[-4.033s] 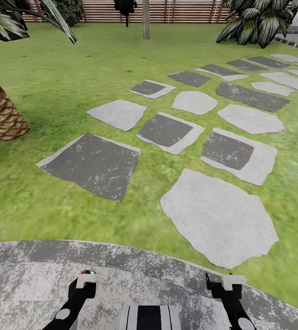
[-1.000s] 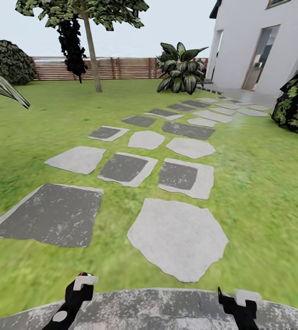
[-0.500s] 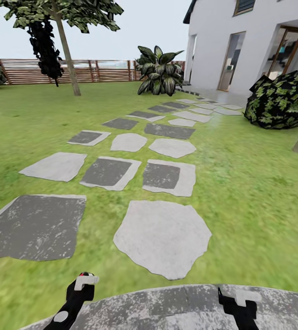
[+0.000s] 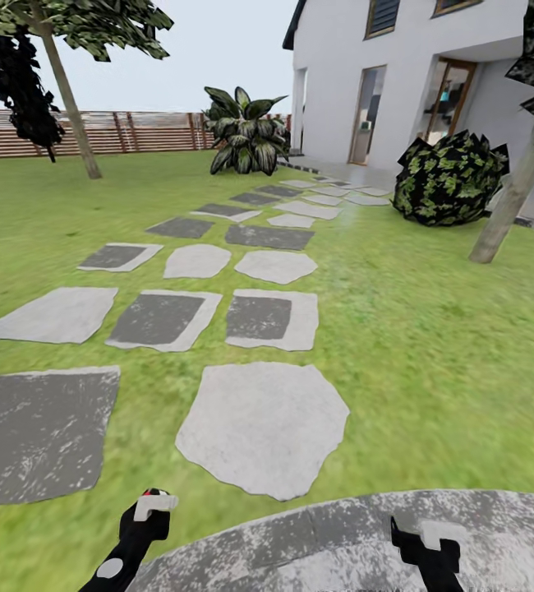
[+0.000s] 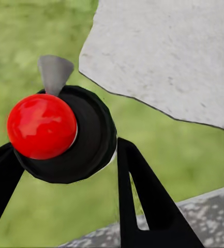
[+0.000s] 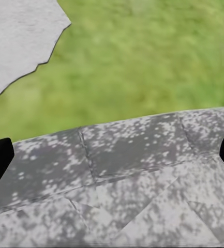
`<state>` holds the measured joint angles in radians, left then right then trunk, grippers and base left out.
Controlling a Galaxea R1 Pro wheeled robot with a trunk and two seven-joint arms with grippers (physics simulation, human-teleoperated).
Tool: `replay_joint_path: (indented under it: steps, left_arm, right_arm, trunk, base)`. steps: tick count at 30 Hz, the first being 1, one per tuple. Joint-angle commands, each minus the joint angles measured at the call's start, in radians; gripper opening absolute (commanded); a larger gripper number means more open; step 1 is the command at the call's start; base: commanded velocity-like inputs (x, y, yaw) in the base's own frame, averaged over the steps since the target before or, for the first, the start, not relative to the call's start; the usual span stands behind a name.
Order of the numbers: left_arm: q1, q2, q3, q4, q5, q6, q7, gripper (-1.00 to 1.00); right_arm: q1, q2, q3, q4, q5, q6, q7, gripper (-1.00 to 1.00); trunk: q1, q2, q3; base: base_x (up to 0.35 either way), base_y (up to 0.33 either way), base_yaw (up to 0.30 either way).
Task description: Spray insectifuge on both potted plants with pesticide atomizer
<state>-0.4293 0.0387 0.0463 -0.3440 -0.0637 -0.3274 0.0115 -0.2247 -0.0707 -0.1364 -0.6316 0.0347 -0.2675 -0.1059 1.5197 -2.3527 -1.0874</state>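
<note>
Here, the left gripper (image 4: 140, 526) and right gripper (image 4: 431, 547) hang low over the mottled patio (image 4: 316, 543) edge; the fingers of both are parted. Ahead of them, stepping stones (image 4: 259, 427) cross the lawn (image 4: 431, 345) toward the fence (image 4: 135, 131) and house (image 4: 398, 74).

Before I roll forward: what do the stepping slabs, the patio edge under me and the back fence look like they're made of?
The stepping slabs look like flat stone or concrete, matte; some pale grey, some dark with pale speckling. The patio edge looks like mottled grey concrete with faint joint lines, seen closer in the right wrist view. The fence seems to be brown horizontal wooden slats.
</note>
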Motion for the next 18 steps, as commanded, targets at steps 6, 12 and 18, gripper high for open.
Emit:
replay_joint_path:
  steps: [6,12,18]
  left_arm:
    - [0.0,-0.002,0.004,0.003,-0.007,-0.004,0.001,-1.0]
    - [0.0,-0.002,0.004,0.003,-0.007,-0.003,0.001,-1.0]
    - [0.0,-0.002,0.003,0.005,-0.007,-0.004,0.001,-1.0]
  right_arm:
    - [-0.001,0.0,0.0,0.002,0.004,-0.002,-0.003,1.0]
    - [-0.001,0.0,0.0,0.001,0.005,-0.002,-0.003,1.0]
    - [-0.001,0.0,0.0,0.001,0.004,-0.002,-0.003,1.0]
  trunk:
    - [0.0,0.0,0.002]
    - [0.0,0.0,0.002]
    - [0.0,0.0,0.002]
  base:
    - [0.0,0.0,-0.287]
    - [0.0,0.0,-0.299]
    - [0.0,0.0,-0.3]
